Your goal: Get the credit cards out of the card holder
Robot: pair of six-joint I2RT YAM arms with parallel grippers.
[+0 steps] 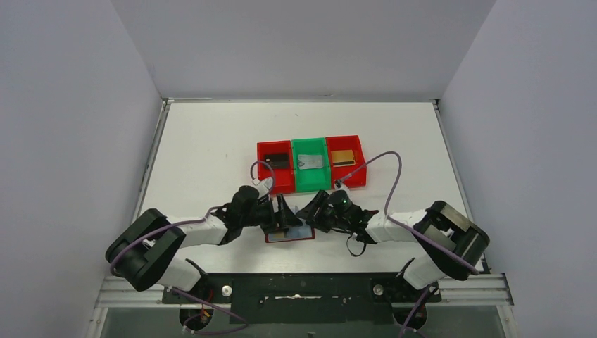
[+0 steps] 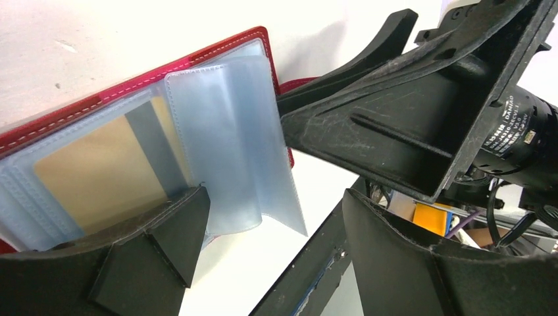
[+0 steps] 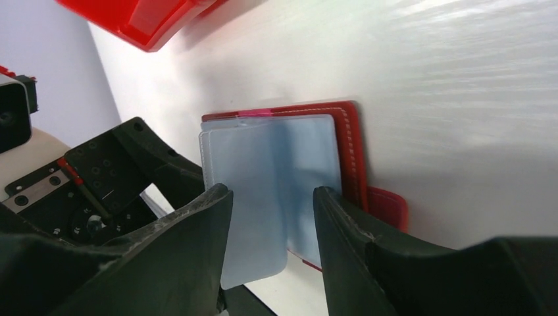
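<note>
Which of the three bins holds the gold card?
The red bin at the row's right end; the green bin holds a grey card, the left red bin a dark card.

1. The dark red folding card holder [image 2: 66,118] looked like grained leather to me, matt, with pale stitched edging.
2. Its pale blue-grey sleeves [image 2: 224,131] were thin clear plastic, smooth and glossy.
3. The gold-yellow rectangular credit card [image 2: 99,171] showed a dull, even finish through its sleeve.
4. The black fingers [image 2: 164,243] of the left gripper [image 2: 273,217] read as matt plastic, scuffed and scratched.
5. The white table [image 3: 428,99] was smooth, with a soft sheen.
6. The bright red plastic bin [image 3: 151,20] was glossy.
</note>
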